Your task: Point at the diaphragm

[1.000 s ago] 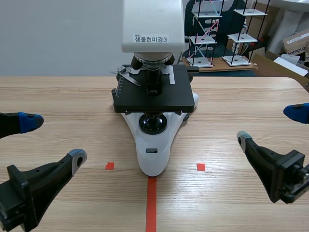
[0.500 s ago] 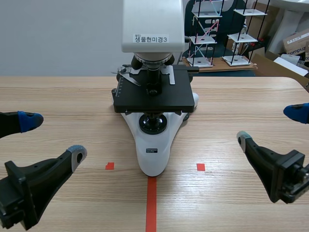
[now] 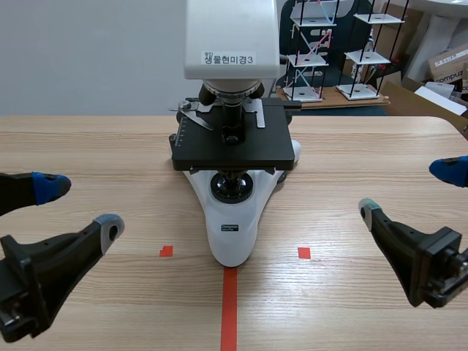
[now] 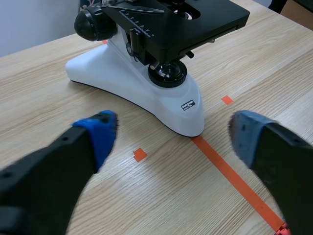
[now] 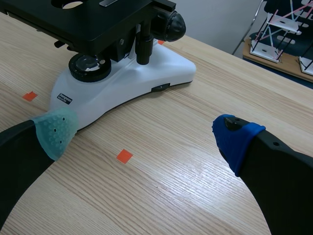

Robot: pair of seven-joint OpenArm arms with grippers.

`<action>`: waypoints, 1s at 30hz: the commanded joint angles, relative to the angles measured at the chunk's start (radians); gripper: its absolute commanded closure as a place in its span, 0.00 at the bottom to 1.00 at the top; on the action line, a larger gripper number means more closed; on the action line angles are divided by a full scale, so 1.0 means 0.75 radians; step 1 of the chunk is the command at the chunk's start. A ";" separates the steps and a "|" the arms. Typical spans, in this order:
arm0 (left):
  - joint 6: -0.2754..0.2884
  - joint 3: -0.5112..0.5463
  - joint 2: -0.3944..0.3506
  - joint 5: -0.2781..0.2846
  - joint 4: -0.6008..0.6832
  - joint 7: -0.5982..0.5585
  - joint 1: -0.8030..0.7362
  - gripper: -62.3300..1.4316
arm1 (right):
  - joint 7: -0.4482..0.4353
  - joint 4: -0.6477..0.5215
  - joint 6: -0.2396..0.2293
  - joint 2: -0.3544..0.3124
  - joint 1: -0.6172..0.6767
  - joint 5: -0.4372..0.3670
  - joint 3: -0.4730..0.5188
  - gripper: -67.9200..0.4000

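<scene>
Microscope (image 3: 232, 227) upright mid-table, narrow end of its base toward me.
My left gripper (image 3: 80, 206) and right gripper (image 3: 407, 190) hung spread open on either side. Its diaphragm (image 3: 232, 174), dark and round, sat mostly hidden under the flat matte-black stage (image 3: 232, 150), above the glossy white base.
</scene>
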State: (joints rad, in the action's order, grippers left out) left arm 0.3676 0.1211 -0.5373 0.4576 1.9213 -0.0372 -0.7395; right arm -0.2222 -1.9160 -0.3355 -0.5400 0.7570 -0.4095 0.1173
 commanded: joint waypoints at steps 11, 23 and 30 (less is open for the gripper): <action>-0.004 -0.028 0.011 0.002 -0.079 -0.177 -0.007 0.95 | -0.010 -0.016 0.004 0.000 -0.009 -0.013 0.009 0.11; -0.004 -0.376 0.169 -0.441 -0.730 -0.836 0.269 0.95 | -0.010 -0.016 0.004 0.000 -0.009 -0.013 0.009 0.11; -0.009 -0.507 0.293 -0.591 -1.014 -0.960 0.528 0.95 | -0.010 -0.016 0.004 0.000 -0.009 -0.013 0.009 0.11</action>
State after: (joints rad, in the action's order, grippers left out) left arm 0.3626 -0.2626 -0.3180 0.0162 1.1278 -0.7349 -0.3466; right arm -0.2222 -1.9160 -0.3355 -0.5400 0.7570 -0.4091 0.1173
